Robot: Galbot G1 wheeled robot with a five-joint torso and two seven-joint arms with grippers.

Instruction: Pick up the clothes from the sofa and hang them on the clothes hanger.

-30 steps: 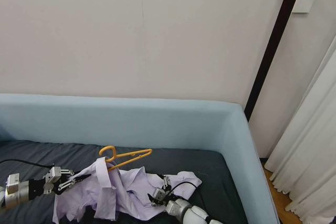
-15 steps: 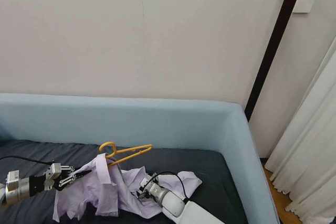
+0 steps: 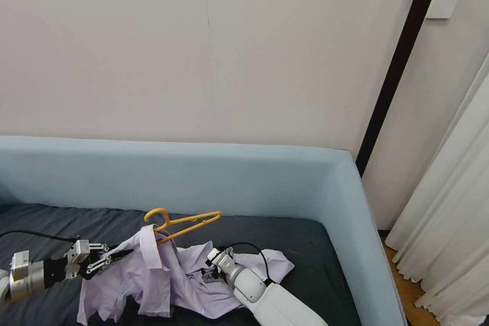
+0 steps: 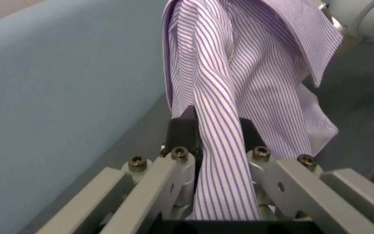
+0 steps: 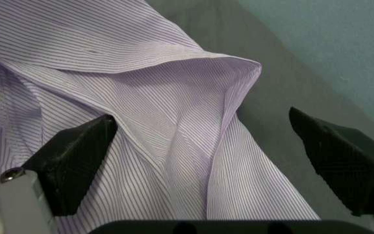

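The striped shirt (image 3: 177, 286) lies crumpled on the sofa (image 3: 229, 181), beneath the yellow hanger (image 3: 189, 223). It looks light, limp and probably slippery, so bunched folds should hold best. Left of the hanger, the left end effector (image 4: 216, 134) pinches a fold. Right of the hanger, the right end effector (image 5: 200, 126) gapes over a ridge.

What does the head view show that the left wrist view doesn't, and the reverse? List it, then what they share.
Head view adds: the yellow hanger against the striped shirt at its top, the white wall, the curtain. Left wrist view adds: the shirt's fine purple stripes and the fold clamped in the left tool. Both share: the shirt, the left tool, the light blue sofa back, the dark seat cushion. The right tool sits open over the shirt's middle.
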